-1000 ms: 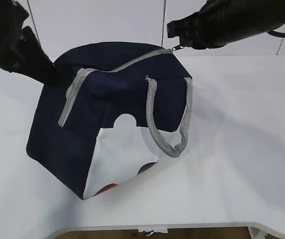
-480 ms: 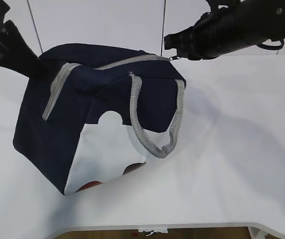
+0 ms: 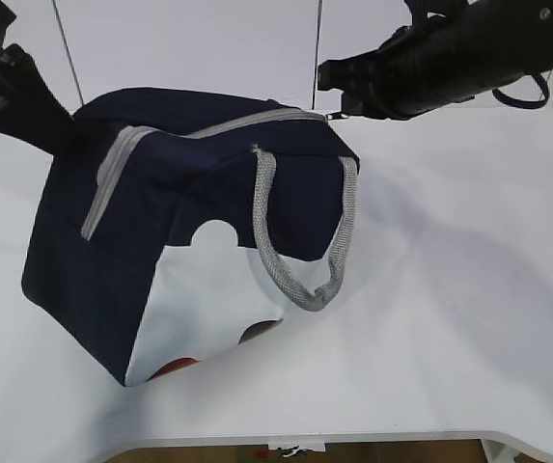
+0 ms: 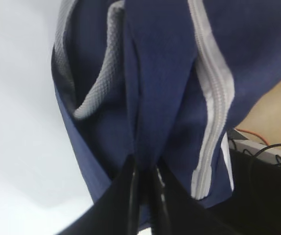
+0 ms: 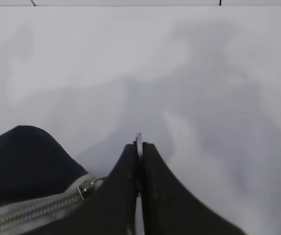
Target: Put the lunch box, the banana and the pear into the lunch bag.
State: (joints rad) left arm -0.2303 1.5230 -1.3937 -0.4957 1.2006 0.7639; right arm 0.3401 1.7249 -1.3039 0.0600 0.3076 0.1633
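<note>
The navy lunch bag [image 3: 208, 183] hangs tilted over the white table, its grey zipper [image 3: 247, 121] closed along the top and round the left corner. My left gripper [image 3: 64, 140] is shut on a fold of the bag's blue fabric [image 4: 155, 73]; in the left wrist view the left gripper [image 4: 144, 166] pinches that fold between its jaws. My right gripper [image 3: 332, 96] is shut on the metal ring pull [image 5: 139, 138] at the zipper's right end, beside the slider [image 5: 86, 187]. The lunch box, banana and pear are out of view.
A grey webbing handle [image 3: 295, 280] droops down the bag's front over the white side panel [image 3: 208, 299], which carries red and dark marks near its lower edge. The table's front edge [image 3: 353, 439] runs along the bottom. Thin seams between white wall panels show behind.
The bag and my left gripper have shifted to the left, mostly in the first half second. The right gripper stays at the zipper's right end, still shut on the ring.
</note>
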